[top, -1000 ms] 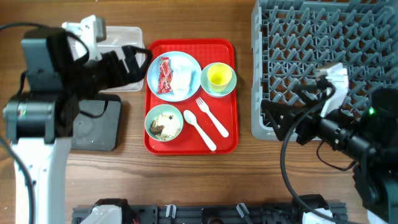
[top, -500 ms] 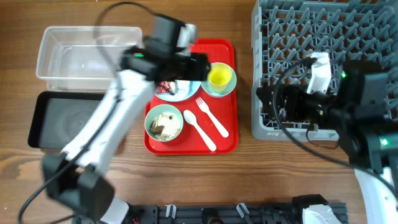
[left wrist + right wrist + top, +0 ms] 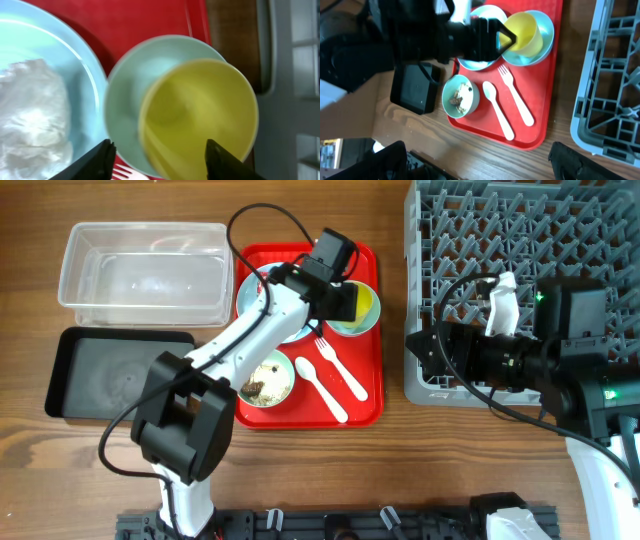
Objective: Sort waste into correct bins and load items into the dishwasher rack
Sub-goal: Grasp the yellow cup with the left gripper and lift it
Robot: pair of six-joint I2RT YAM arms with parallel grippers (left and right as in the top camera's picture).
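Yellow cup (image 3: pixel 365 302), nested in a blue bowl (image 3: pixel 125 95) at the top right of the red tray (image 3: pixel 365 405), now sits under the left gripper (image 3: pixel 162 162), swung in from the frame's left with jaws apart but narrowing, apparently for loading; the right gripper (image 3: pixel 418 352) waits wide open beside the rack (image 3: pixel 520 220).

The overhead view is lit brightly and evenly, and only soft shadows are cast on the brown wooden table (image 3: pixel 420 470). Pale glare is seen on the clear rectangular plastic tub (image 3: pixel 140 265) at the upper left. In the left wrist view the small yellow cup (image 3: pixel 200 120) is blurred. In the right wrist view the black robot arm (image 3: pixel 395 40) at the upper left is dark and smeared.
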